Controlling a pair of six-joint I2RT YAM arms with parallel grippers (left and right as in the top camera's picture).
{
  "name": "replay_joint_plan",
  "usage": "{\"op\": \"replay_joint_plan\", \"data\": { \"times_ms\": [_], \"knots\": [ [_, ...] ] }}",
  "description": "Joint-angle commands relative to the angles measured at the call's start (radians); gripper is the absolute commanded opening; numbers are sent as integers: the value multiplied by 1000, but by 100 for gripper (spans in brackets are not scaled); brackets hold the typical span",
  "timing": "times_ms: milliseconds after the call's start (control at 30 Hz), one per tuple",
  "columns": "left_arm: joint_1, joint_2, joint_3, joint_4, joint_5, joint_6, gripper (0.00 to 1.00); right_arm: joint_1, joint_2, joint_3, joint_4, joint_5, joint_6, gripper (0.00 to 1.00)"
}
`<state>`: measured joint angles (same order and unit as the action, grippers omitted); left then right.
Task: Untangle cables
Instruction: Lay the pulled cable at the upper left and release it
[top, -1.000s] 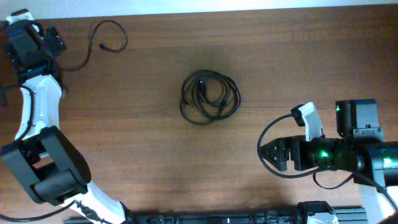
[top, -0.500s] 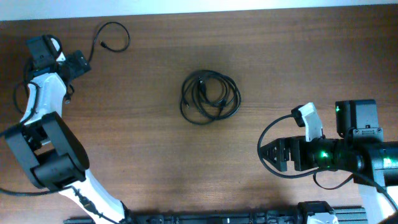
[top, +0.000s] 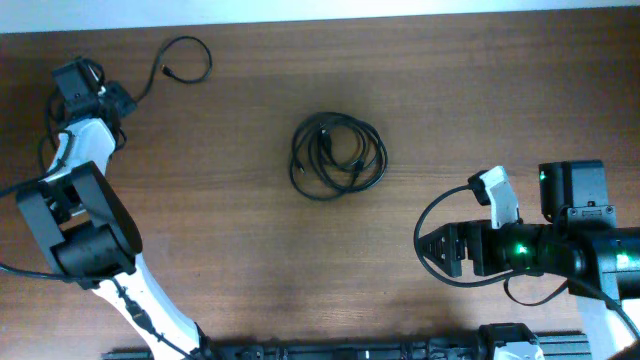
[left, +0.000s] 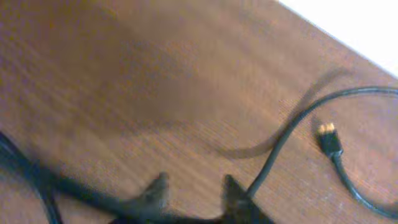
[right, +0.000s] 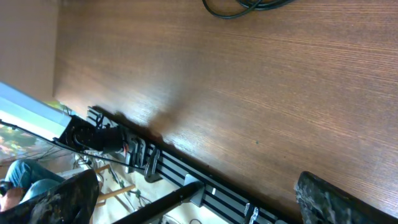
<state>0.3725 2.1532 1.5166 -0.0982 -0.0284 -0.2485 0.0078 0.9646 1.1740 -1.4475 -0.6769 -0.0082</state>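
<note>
A coiled bundle of black cables (top: 338, 155) lies in the middle of the table; its edge shows at the top of the right wrist view (right: 239, 6). One loose cable (top: 205, 55) curls at the far left, its plug (left: 329, 138) lying flat on the wood. My left gripper (top: 120, 100) hovers just left of that loose cable. In the blurred left wrist view its fingertips (left: 194, 190) stand narrowly apart with bare wood between, and the cable (left: 292, 127) runs past the outer side of the right finger. My right gripper (top: 428, 250) is wide open near the front right, holding nothing.
The table's back edge (top: 400, 12) meets a white wall. At the front edge runs a black rail (right: 186, 171), with clutter below it. The right arm's own black wire (top: 425, 215) loops beside its gripper.
The left arm swung from the far left corner toward the loose cable, and its jaws have narrowed. The right arm and the coiled bundle have not moved.
</note>
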Motion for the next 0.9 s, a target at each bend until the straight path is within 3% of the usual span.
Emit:
{"op": "replay_joint_plan", "data": {
  "times_ms": [0,100,233,433,500,533,567,600,633,867],
  "knots": [
    [3,-7,29,35,8,3,0,-2,-2,-9,0,1,-10,99],
    [3,-39,109,59,14,3,0,-2,-2,-9,2,2,-10,99],
    [2,-56,323,106,176,2,0,-2,4,-9,4,2,-10,99],
    [3,-16,412,123,34,42,0,-2,108,-9,23,1,-10,99],
    [6,34,412,88,-27,106,17,-2,156,-9,22,1,16,99],
    [8,53,412,67,-32,152,32,-2,177,-9,22,0,25,99],
    [11,70,412,30,-33,209,77,-2,197,-9,22,0,24,99],
    [13,87,412,-17,-32,251,95,-2,223,-9,22,1,24,99],
    [16,99,412,-80,-32,280,99,-2,241,-9,23,1,24,99],
    [16,84,413,-205,33,279,99,52,260,-9,23,1,23,98]
  ]
}}
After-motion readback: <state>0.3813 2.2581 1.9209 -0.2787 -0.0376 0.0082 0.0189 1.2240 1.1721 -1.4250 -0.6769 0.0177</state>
